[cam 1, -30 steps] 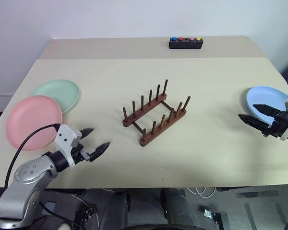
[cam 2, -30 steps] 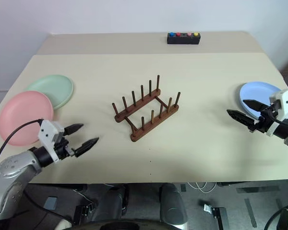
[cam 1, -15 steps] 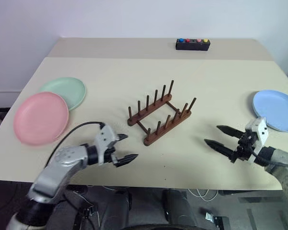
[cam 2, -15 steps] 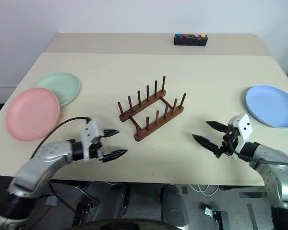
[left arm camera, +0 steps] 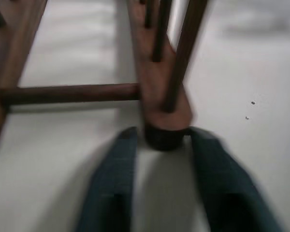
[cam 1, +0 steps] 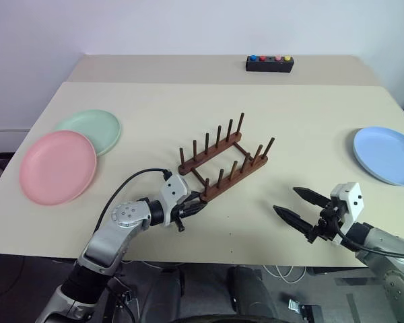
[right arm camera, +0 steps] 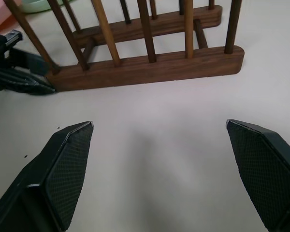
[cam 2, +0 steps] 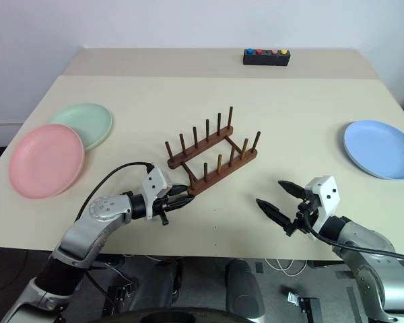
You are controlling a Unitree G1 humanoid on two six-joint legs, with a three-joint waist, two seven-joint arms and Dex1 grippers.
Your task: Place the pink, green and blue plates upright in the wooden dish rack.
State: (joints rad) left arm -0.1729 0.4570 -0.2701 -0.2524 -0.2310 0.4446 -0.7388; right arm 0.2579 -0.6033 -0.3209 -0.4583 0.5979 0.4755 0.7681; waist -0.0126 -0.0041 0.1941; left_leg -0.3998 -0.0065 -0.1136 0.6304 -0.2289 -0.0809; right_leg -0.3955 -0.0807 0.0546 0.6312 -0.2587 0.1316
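The wooden dish rack [cam 1: 223,165] stands empty at the table's middle, set at a slant. My left gripper [cam 1: 200,205] is at the near end of its front rail, fingers [left arm camera: 116,183] narrowed onto that rail end, one on each side. My right gripper [cam 1: 287,200] hovers open and empty over the table's front right, pointing at the rack [right arm camera: 150,67]. The pink plate [cam 1: 57,167] lies flat at the far left. The green plate [cam 1: 91,128] lies just behind it, its edge tucked under the pink one. At the right edge the blue plate [cam 1: 387,155] lies flat.
A black box with coloured buttons [cam 1: 270,64] sits at the back of the table [cam 1: 155,101]. The table's front edge runs just below both grippers. A black cable loops from my left forearm over the table near the rack.
My left gripper moved right to the rack's near rail end and its fingers narrowed around it. My right gripper swung left, away from the blue plate, and stayed open.
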